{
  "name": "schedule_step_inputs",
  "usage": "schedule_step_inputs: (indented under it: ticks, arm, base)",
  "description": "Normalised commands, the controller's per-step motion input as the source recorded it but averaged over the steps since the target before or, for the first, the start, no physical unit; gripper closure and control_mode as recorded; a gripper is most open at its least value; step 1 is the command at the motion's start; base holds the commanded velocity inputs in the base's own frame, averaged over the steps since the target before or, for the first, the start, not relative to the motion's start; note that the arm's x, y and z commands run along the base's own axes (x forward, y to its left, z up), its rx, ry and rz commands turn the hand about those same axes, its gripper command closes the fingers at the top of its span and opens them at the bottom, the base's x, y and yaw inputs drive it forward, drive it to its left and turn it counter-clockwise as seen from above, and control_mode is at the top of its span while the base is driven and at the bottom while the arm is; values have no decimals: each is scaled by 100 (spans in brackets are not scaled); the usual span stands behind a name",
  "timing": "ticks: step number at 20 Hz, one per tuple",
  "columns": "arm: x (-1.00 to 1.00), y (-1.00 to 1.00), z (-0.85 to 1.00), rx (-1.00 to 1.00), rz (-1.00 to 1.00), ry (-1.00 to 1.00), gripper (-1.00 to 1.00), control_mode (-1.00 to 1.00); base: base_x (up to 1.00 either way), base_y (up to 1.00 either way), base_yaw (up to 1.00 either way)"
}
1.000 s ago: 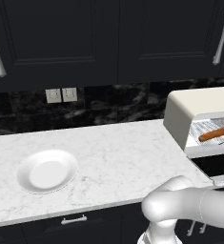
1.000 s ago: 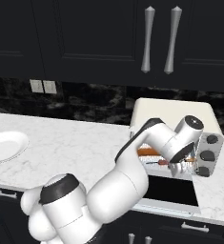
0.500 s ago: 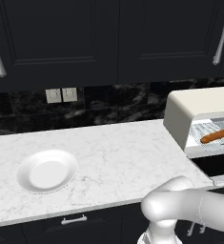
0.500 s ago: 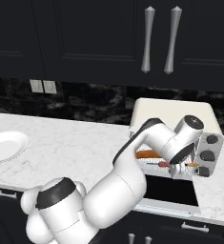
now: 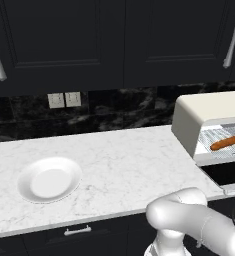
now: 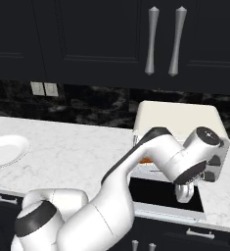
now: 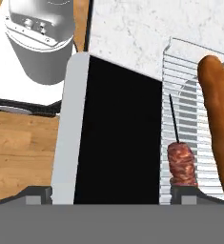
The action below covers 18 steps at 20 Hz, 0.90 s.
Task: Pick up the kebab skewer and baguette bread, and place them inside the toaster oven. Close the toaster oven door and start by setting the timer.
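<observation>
Oven sat at the 3 o'clock edge of the left base view, cream-white, on the marble counter, its front open and its door dropped flat, the dark glass facing up. In the hand view the door filled the middle, its pale trim running down the 9 o'clock side, and the wire rack lay at 3 o'clock. Two things rested on that rack. The baguette ran along the 3 o'clock edge of the hand view; it showed too in the left base view as an orange-brown length on the rack. The skewer lay just beside the baguette, toward the door, its thin dark stick pointing to 12 o'clock and its reddish meat chunks low at 5 o'clock, right above one dark fingertip. The other fingertip stood far off at 7 o'clock, so the gripper was spread wide with nothing clasped between; whether the near tip touched the meat I could not tell. In the right base view the arm curved up across the oven front, the wrist hanging low over the door. A white plate sat on the counter at 8 o'clock in the left base view, well apart from the oven.
</observation>
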Motion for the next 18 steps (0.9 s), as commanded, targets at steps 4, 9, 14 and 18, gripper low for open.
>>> schedule_step_inputs:
  ticks: [4, 9, 14, 18]
  arm:
    - [-82, 0, 1, 0, -46, 15, -100, -100]
    - [-22, 11, -4, 0, -62, 25, -100, -100]
    - [2, 4, -26, 0, -65, 31, -100, -100]
    - [2, -3, -12, 1, -60, 30, -100, -100]
  base:
    - [0, 0, 0]
    - [0, 0, 0]
    - [0, 0, 0]
    - [0, 0, 0]
